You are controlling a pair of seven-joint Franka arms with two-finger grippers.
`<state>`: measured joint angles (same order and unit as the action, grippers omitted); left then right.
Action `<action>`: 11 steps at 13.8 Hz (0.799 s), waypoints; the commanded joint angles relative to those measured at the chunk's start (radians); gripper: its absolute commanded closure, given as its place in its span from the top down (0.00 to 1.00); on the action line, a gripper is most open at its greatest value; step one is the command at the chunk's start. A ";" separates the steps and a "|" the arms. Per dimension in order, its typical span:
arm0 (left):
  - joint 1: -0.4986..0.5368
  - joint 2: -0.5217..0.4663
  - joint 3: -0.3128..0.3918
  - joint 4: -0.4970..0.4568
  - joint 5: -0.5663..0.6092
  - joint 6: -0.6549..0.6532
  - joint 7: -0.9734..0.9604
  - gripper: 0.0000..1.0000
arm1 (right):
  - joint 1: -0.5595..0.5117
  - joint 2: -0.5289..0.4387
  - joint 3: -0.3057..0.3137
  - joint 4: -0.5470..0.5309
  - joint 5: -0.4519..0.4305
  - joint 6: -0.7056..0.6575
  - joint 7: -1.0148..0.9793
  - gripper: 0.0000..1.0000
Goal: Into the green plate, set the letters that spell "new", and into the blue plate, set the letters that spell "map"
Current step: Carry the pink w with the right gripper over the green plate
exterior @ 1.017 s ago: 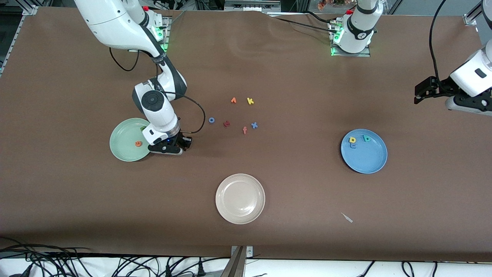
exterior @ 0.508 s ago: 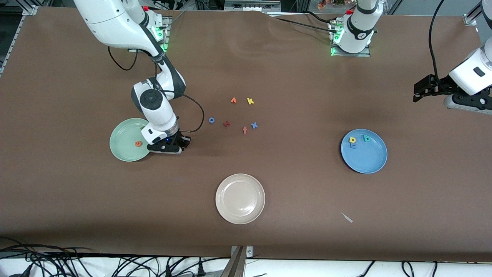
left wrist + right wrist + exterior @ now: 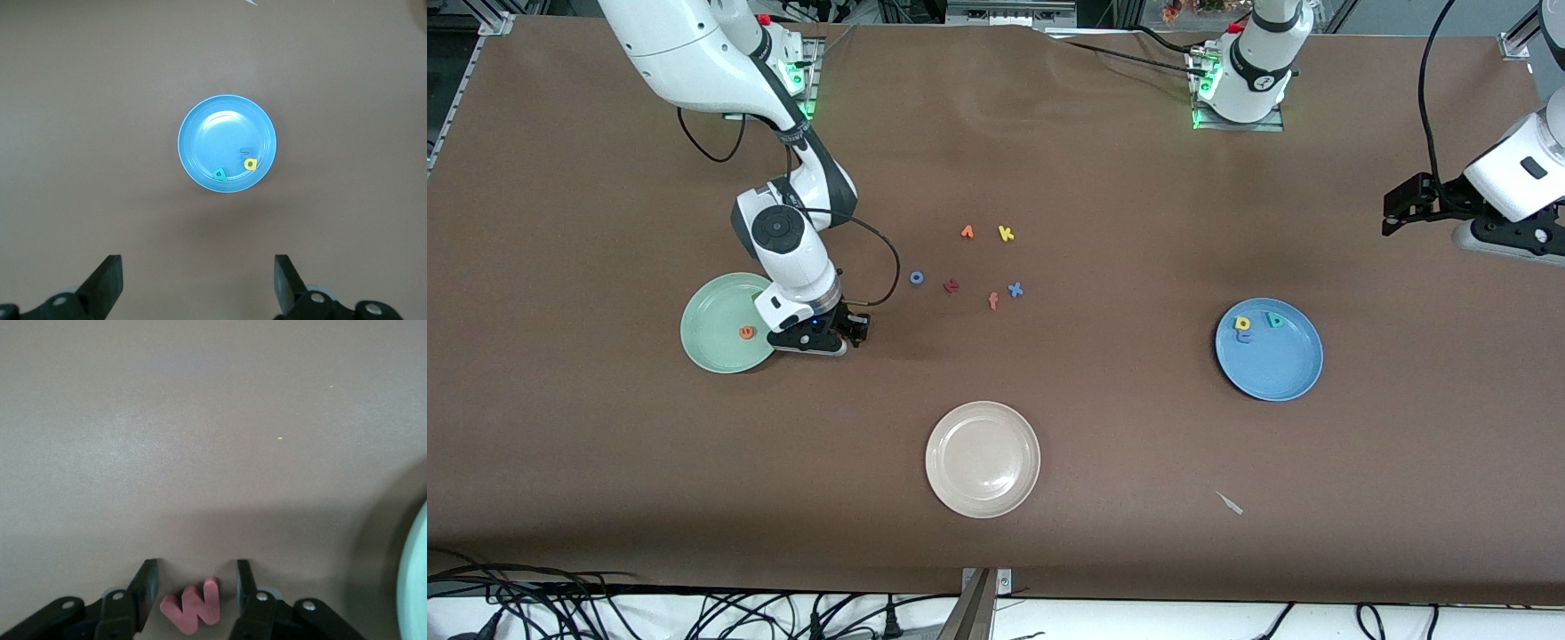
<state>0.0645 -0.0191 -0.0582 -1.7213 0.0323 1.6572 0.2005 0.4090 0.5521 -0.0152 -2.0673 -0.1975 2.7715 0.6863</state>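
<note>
A beige plate sits empty on the brown table, nearest the front camera. Farther back lies a loose cluster of small foam letters: an orange one beside a yellow k, then nearer a blue o, a dark red letter, a salmon f and a blue x

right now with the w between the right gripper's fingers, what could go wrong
The pinkish-red w sits between the open fingers of the right gripper over bare table, beside the green plate, not in it. Released here, it likely misses the plate. It also lies tilted, so a re-grip could pinch it askew.
</note>
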 commanded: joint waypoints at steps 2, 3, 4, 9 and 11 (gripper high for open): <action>-0.002 0.005 0.006 0.022 -0.031 -0.019 0.011 1.00 | 0.007 -0.015 0.000 -0.049 0.004 0.014 0.022 0.56; -0.002 0.004 0.005 0.022 -0.031 -0.019 0.013 1.00 | 0.007 -0.020 0.001 -0.054 0.004 0.014 0.022 0.57; -0.003 0.005 0.003 0.022 -0.031 -0.019 0.011 1.00 | 0.007 -0.020 0.003 -0.056 0.004 0.014 0.022 0.63; -0.003 0.004 0.003 0.022 -0.031 -0.019 0.013 1.00 | 0.016 -0.020 0.006 -0.057 0.004 0.014 0.024 0.74; -0.003 0.004 0.003 0.022 -0.031 -0.019 0.013 1.00 | 0.016 -0.020 0.006 -0.062 0.003 0.014 0.021 0.73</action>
<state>0.0644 -0.0190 -0.0585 -1.7206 0.0323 1.6572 0.2005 0.4149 0.5501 -0.0127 -2.0842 -0.1976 2.7776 0.6936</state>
